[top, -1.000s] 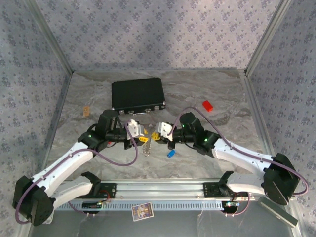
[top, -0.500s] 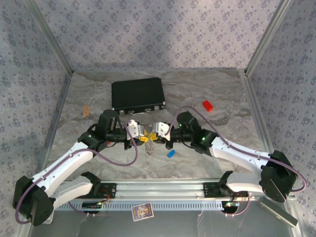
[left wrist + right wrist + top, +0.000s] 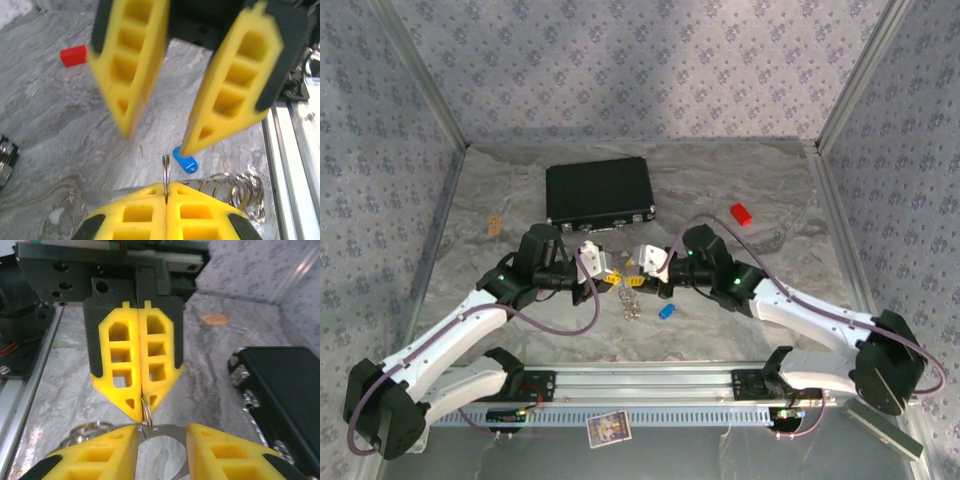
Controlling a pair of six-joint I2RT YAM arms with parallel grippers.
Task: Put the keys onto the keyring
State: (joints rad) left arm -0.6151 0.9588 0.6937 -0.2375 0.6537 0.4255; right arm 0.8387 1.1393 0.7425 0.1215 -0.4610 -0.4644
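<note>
Pinching keyring [image 3: 165,171] edge-up in my left pincer [image 3: 166,192], apparently offering it to my spread right pincer [image 3: 157,142] for threading.

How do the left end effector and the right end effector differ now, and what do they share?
The left end effector is shut, fingers pressed together on a thin metal ring; the right end effector is open, fingers apart, gripping nothing. The left one reaches in from the left, the right one from the right. Both have yellow fingers and point at each other above the table.
</note>
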